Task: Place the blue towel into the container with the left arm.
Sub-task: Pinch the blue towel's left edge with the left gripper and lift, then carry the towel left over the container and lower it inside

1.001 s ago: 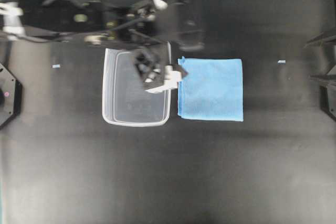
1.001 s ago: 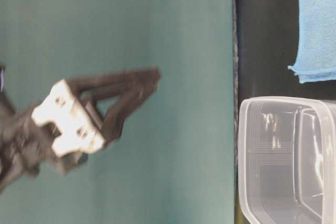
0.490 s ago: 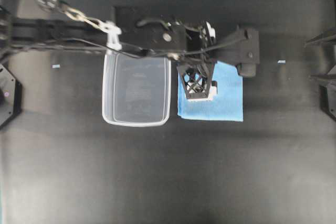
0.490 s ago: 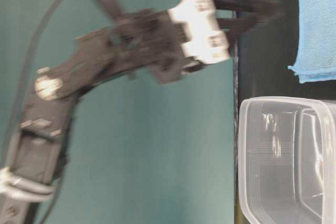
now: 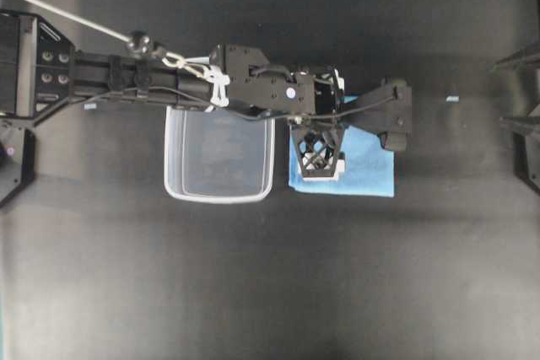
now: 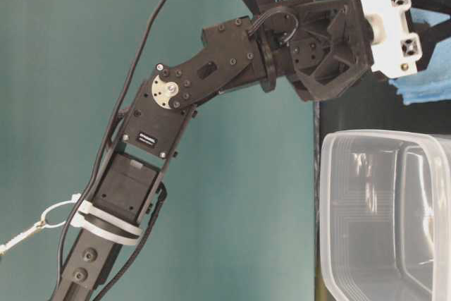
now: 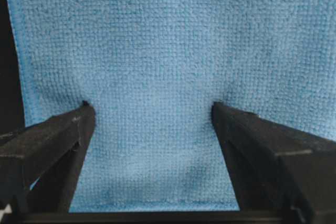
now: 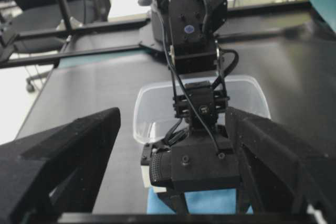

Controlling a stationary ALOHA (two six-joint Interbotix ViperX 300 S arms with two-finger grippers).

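Observation:
The blue towel (image 5: 364,166) lies flat on the black table, just right of the clear container (image 5: 218,162). My left arm reaches from the left over the container's far rim. My left gripper (image 5: 320,156) points down on the towel's left part. In the left wrist view the left gripper (image 7: 151,106) is open, and both black fingertips (image 7: 84,113) press into the towel (image 7: 157,40), which spans the gap between them. The table-level view shows the towel (image 6: 431,84) beside the container (image 6: 380,209), which has nothing in it. My right gripper (image 8: 172,114) is open and holds nothing, facing the left arm.
A small pale tape mark (image 5: 452,99) sits on the table right of the towel. Black arm parts (image 5: 525,128) stand at the right edge and a black base (image 5: 13,153) at the left edge. A teal wall (image 6: 176,47) shows behind the left arm.
The left gripper swung from over the container's right rim to the towel and came down onto it. The towel shifted slightly right. The right gripper has not moved.

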